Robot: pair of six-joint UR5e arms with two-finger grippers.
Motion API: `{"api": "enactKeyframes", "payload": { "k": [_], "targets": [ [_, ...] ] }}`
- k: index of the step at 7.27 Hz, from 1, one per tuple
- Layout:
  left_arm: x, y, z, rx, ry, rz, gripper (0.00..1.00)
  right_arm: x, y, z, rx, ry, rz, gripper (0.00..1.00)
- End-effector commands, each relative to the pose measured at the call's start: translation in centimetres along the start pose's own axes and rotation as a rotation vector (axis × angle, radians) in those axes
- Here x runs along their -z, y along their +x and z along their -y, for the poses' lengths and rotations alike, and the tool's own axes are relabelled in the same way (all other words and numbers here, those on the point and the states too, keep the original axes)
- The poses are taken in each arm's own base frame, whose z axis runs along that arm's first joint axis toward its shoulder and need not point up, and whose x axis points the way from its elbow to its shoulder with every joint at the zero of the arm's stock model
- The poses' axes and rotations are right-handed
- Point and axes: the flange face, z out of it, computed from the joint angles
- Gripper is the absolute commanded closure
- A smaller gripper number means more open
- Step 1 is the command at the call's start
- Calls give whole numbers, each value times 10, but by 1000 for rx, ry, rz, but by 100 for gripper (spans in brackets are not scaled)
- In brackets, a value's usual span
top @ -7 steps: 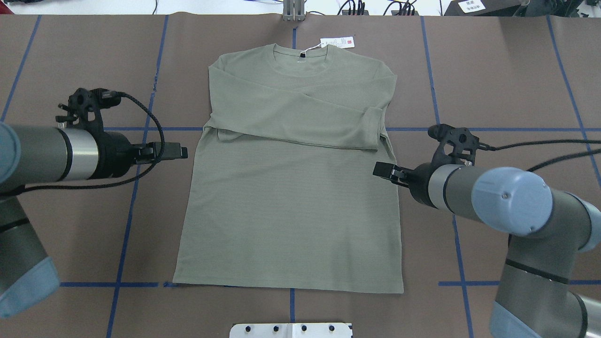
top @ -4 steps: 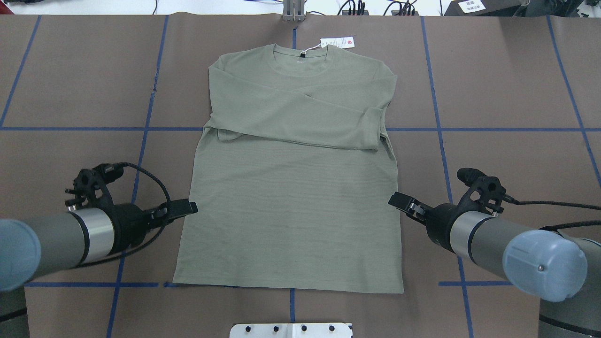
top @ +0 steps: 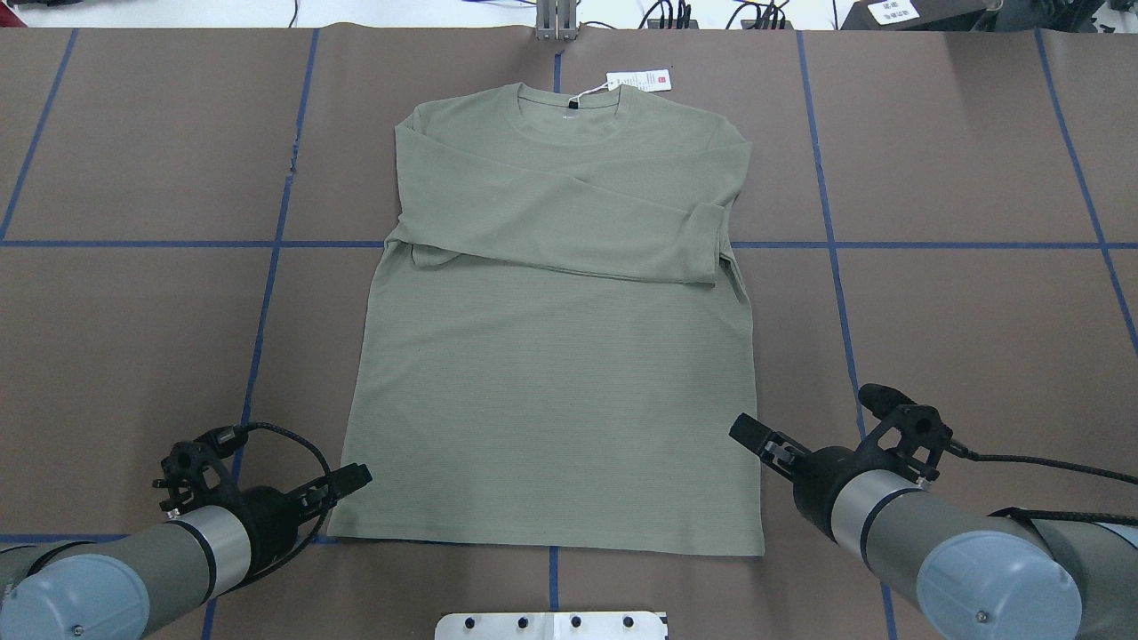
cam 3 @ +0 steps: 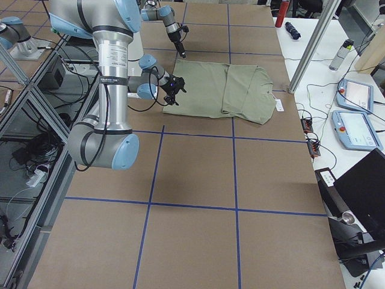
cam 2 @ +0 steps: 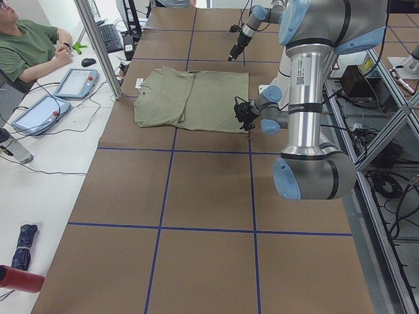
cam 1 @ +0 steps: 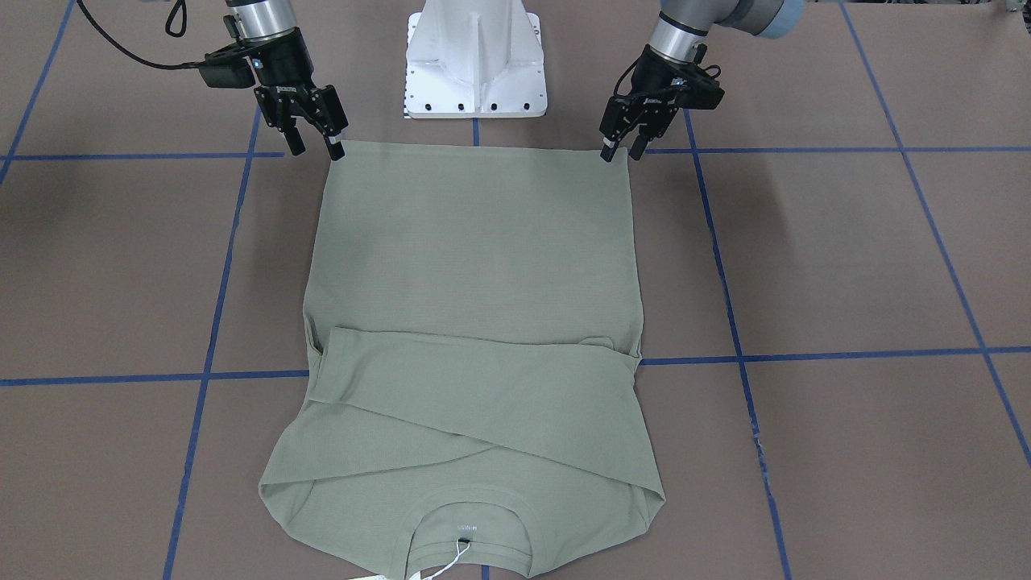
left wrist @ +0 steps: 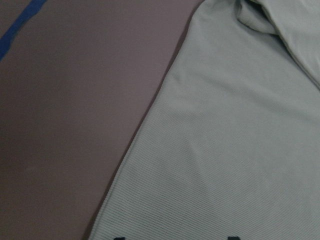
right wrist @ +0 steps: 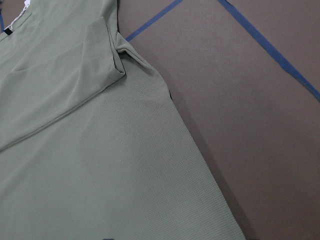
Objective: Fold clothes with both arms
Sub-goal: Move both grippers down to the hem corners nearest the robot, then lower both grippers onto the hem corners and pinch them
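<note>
Shirt (top: 551, 391), sage-green, long-sleeved, knit, crew neck. Lies flat mid-table on brown paper-covered table top (top: 978, 338), both sleeves already crossed over chest. White paper hang tag (top: 638, 81) just beside collar, at far end.

Change within the last second: left black two-finger gripper (cam 1: 619, 151) and right black two-finger gripper (cam 1: 316, 149) now lowered toward the two hem corners, brought back from positions beside the side seams at mid-body. Garment itself unmoved, no new crease. Reads as end of the approach for a bottom-up fold: corners not yet pinched, hem not yet lifted toward collar.

Tool state: fingers of both spread apart, nothing held; right pair wider than left. Inner right fingertip at the very hem corner, still hovering well above it. Left placed likewise at its own corner.

Orientation: long axis straight away from white metal pedestal base (cam 1: 475, 60), hem nearest it, collar toward far table edge, roughly in line with central blue tape line (top: 553, 569). Hem edge square to that axis, so an even two-corner lift looks feasible.
</note>
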Motion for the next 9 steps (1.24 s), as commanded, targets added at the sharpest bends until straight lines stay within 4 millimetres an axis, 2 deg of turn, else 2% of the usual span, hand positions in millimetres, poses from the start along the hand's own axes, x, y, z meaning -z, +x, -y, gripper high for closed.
{"api": "enactKeyframes", "payload": {
  "k": [1,3,5,9],
  "targets": [
    [-4,-9,-18,-13,-30,-4,26,2,1,-10,-1,1,6,6],
    [-5,-14,-29,-26,-47,6,26,3,2,-14,6,6,12,3],
    [-5,-22,-28,-35,-46,20,26,2,3,-16,8,4,11,2],
    [-6,-23,-29,-39,-49,24,26,3,3,-19,14,13,18,2]
  ]
}}
